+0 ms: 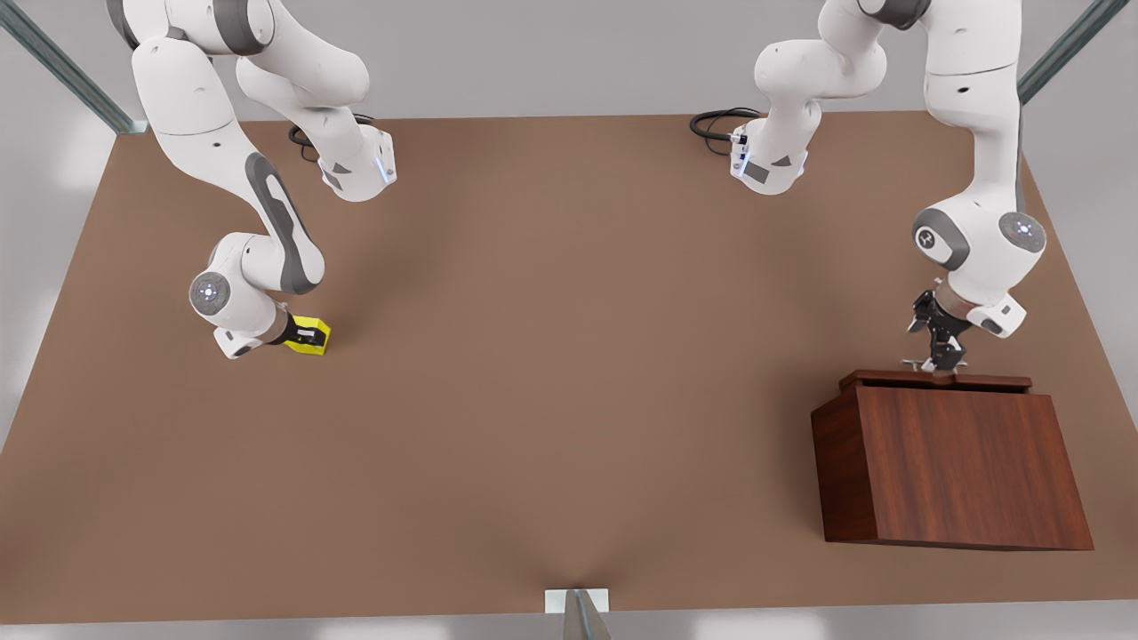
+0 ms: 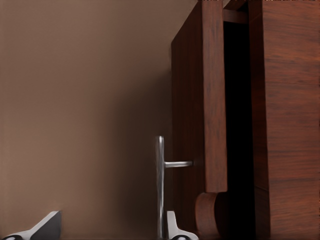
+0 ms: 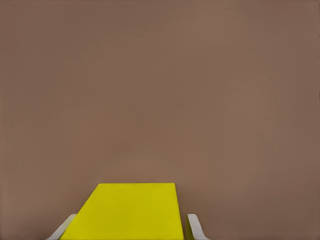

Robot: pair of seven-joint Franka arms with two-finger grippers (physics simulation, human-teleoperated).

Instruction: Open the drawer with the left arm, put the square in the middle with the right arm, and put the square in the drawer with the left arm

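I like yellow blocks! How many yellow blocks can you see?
1. The cube sits on the table at the front view's left, between the right gripper's fingers.

No words, brand names or numbers can be read anywhere: the arms, the cabinet (image 1: 960, 462), the yellow cube (image 1: 313, 336) and the worktop (image 1: 569, 356) are all unlettered (small joint marks stay unreadable).

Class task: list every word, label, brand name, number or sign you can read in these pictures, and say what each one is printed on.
No readable text anywhere.
Cabinet, drawer and handle: plain.
Yellow cube: blank.
Table: unmarked.
Round light marks on the arm joints near the left gripper and right gripper: no letters.
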